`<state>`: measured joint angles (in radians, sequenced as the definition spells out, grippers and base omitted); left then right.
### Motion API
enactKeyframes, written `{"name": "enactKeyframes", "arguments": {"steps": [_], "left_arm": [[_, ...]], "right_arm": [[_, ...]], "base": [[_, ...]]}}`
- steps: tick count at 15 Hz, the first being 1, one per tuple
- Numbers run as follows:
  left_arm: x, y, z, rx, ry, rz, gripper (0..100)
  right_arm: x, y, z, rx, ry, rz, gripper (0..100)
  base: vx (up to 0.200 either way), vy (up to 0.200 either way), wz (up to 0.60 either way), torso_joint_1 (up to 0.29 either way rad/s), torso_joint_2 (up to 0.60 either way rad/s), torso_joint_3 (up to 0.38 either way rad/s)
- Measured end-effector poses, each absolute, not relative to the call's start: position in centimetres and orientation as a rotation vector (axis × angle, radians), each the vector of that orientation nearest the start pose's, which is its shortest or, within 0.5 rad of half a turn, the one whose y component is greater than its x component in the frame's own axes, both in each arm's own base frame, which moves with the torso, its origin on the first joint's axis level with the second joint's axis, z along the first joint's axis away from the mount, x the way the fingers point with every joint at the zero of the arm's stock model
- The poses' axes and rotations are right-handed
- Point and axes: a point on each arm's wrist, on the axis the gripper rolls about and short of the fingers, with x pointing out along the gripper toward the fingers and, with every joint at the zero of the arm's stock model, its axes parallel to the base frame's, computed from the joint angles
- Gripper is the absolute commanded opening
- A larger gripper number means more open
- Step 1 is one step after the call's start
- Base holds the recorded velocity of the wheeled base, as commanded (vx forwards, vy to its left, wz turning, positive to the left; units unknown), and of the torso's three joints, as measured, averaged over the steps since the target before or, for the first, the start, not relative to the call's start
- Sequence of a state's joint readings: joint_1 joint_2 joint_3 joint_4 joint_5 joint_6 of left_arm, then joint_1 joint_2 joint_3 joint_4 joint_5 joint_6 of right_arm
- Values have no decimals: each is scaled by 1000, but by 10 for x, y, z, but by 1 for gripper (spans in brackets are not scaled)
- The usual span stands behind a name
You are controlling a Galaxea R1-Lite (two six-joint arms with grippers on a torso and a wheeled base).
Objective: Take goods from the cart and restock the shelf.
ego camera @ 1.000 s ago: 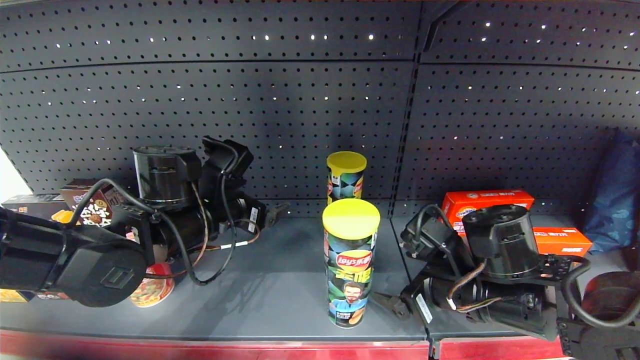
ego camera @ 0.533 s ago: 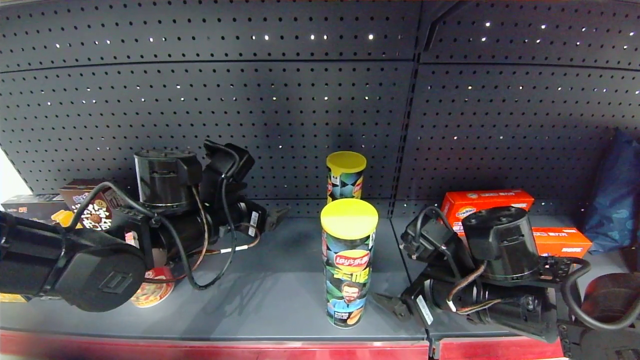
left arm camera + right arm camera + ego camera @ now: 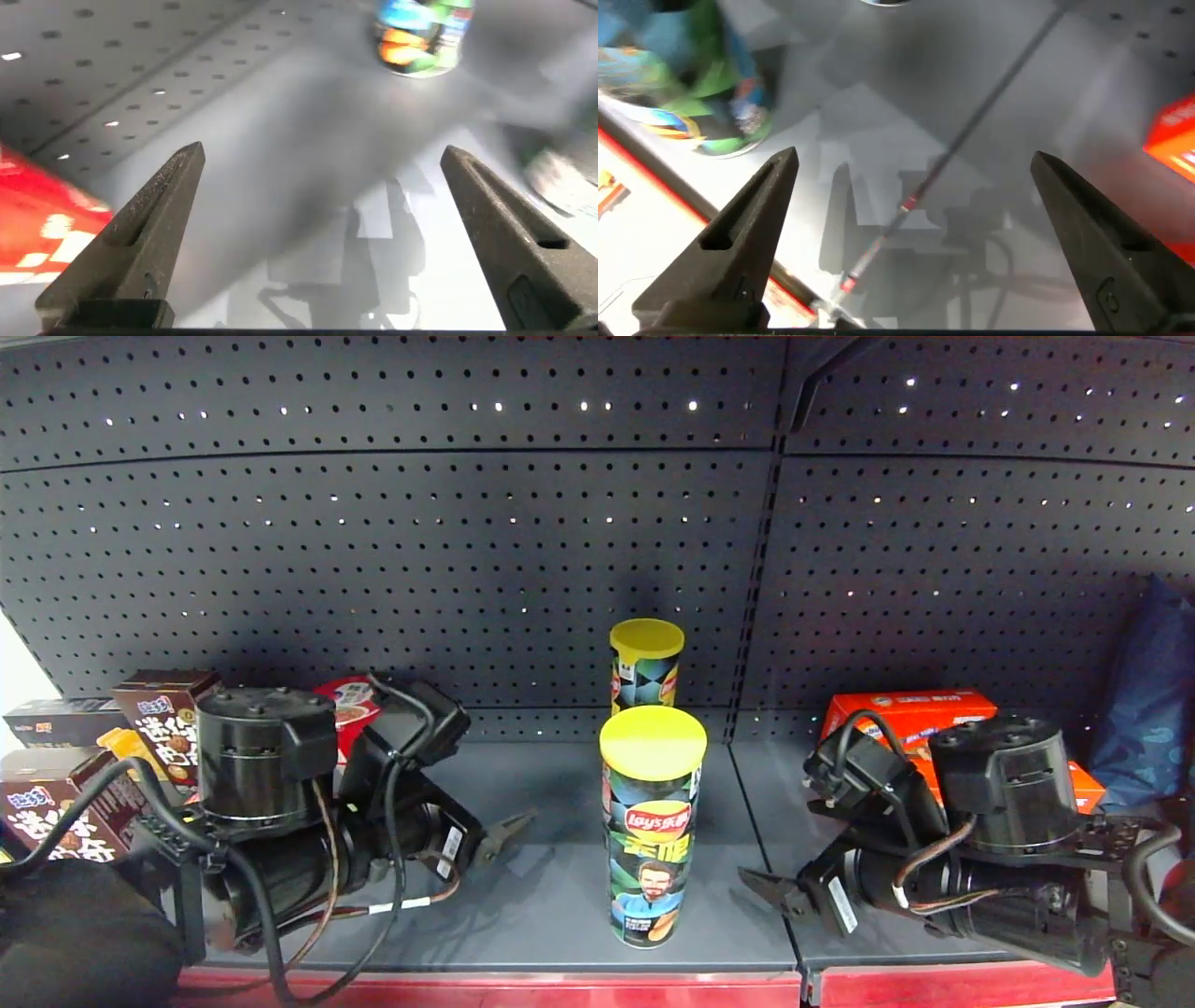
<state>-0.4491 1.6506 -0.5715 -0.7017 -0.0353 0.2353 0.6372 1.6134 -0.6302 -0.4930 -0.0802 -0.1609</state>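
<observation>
Near can [image 3: 652, 826] upright at shelf [image 3: 551, 896] front, far can [image 3: 645, 663] behind it, left gripper [image 3: 509, 831] and right gripper [image 3: 766, 889] flanking near can, both spread apart, empty.

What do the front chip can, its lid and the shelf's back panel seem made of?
Front chip can: probably cardboard, glossy printed wrap. Lid: likely plastic, smooth matte yellow. Back panel: apparently painted metal, dark matte, with regular punched holes.
</observation>
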Motion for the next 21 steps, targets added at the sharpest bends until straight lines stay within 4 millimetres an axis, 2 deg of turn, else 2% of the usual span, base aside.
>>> {"name": "enactKeyframes", "arguments": {"steps": [4, 9, 21], "left_arm": [[227, -132, 145, 314, 298, -600, 100], [222, -146, 139, 326, 314, -667, 100], [237, -162, 126, 337, 347, -694, 100]], "right_arm": [[213, 147, 153, -317, 408, 557, 100], [212, 142, 158, -307, 391, 547, 100], [213, 138, 158, -299, 392, 537, 100]], "base": [[0, 0, 0, 0, 0, 0], [0, 0, 0, 0, 0, 0], [0, 0, 0, 0, 0, 0]]}}
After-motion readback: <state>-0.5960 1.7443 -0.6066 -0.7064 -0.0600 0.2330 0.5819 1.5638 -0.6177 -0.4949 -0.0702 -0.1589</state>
